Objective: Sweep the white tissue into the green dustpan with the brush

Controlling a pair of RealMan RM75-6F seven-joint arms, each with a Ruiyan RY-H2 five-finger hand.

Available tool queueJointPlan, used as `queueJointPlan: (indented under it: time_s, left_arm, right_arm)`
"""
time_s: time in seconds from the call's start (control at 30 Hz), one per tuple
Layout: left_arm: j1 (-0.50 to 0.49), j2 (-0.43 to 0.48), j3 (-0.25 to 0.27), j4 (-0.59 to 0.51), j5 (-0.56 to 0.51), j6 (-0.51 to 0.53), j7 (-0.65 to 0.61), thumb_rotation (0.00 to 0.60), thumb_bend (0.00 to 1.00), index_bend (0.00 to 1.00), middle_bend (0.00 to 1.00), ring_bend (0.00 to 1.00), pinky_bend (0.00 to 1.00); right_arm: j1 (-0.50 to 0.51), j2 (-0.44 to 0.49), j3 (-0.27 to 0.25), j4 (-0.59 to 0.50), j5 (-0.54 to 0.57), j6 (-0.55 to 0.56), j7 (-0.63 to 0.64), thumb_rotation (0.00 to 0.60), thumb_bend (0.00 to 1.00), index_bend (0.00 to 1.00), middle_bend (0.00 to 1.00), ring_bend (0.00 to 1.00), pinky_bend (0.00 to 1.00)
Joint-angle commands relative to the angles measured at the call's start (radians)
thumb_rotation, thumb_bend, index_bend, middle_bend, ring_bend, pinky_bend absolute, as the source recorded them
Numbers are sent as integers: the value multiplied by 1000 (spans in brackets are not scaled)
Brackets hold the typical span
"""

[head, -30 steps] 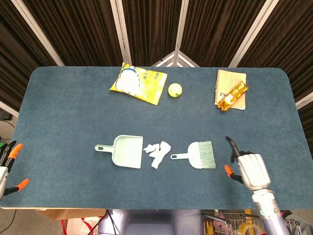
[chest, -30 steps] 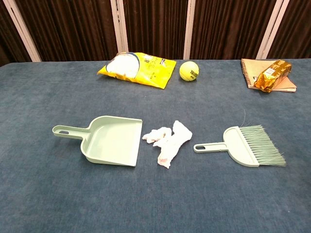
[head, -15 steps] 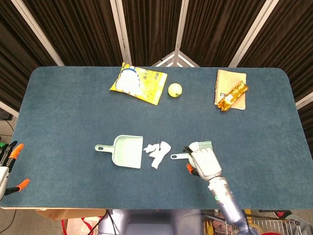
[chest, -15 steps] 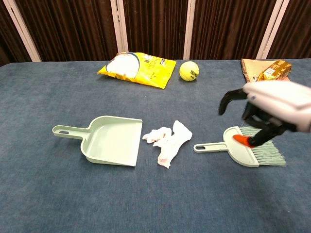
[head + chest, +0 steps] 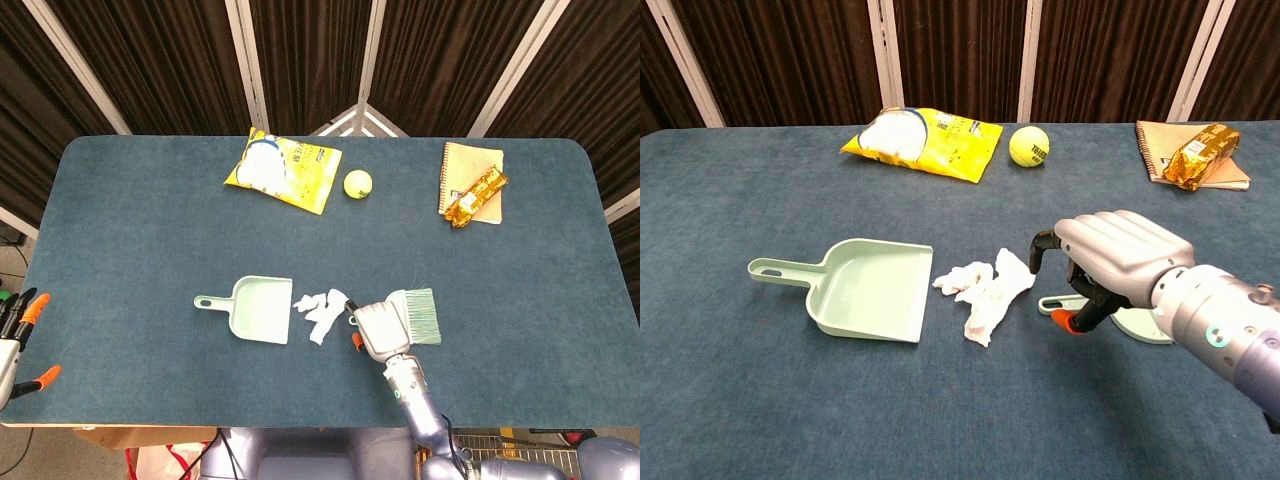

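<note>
The green dustpan [image 5: 262,310] [image 5: 870,292] lies on the blue table with its mouth toward the crumpled white tissue [image 5: 322,310] [image 5: 985,292] just to its right. The green brush [image 5: 420,312] [image 5: 1049,303] lies right of the tissue, handle pointing at it. My right hand [image 5: 378,330] [image 5: 1115,262] is over the brush handle with its fingers curved down and apart, covering most of the brush in the chest view; no firm grip shows. My left hand [image 5: 15,335] stays off the table's left edge, fingers apart and holding nothing.
At the back lie a yellow snack bag [image 5: 283,170] [image 5: 920,135], a tennis ball [image 5: 358,183] [image 5: 1029,146], and a notebook [image 5: 470,165] with a gold wrapped snack [image 5: 476,196] [image 5: 1200,155] on it. The table's near edge runs below my right forearm.
My right hand has moved left from the table's right side to a spot over the brush handle beside the tissue. Brush, tissue and dustpan have not moved.
</note>
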Motion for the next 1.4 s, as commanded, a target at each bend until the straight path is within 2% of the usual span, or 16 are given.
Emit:
queueJointPlan:
  time_s: [0.03,0.43,0.73,1.23,1.33,1.4]
  left_arm:
    - [0,0,0,0,-1,-1,-1,600,0,0,0,0,0]
    - [0,-2,1,-2,5,3,11,600,0,0,0,0,0]
    - [-1,-7,0,-5,6,3,19,600,0,0,0,0,0]
    - [-4,-7,0,-7,2,-3,17,600,0,0,0,0,0]
    - [-4,-6,0,-8,2,-3,17,600,0,0,0,0,0]
    - [-4,-6,0,-7,2,-2,17,600,0,0,0,0,0]
  right_arm:
    - [12,-24,5,43,16,8,0,600,342,363,923,921,849]
    - [1,-3,-21,106,48,24,26,600,342,363,923,921,849]
    - [1,3,-34,118,58,29,41,600,342,447,923,921,849]
    - [10,-24,-52,149,61,33,54,600,342,459,923,921,849]
    - [11,-33,-59,157,60,33,56,600,342,499,923,921,849]
    - [12,-37,-62,160,60,34,53,600,343,578,923,921,849]
